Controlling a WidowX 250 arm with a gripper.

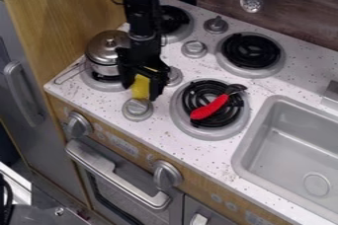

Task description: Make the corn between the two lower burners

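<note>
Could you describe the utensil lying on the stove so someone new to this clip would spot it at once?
Start at the gray sink and move left in the picture to the nearest front burner. Across its black coil lies a utensil, handle toward the stove's front. Its bright red handle sets it apart from the metallic slotted utensil hanging on the wall.

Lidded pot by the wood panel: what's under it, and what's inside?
Under the metal pot: a black coil burner in a silver drip pan. Only their near parts show; the pot covers the rest. Inside: can't tell, the lid is on.
</note>
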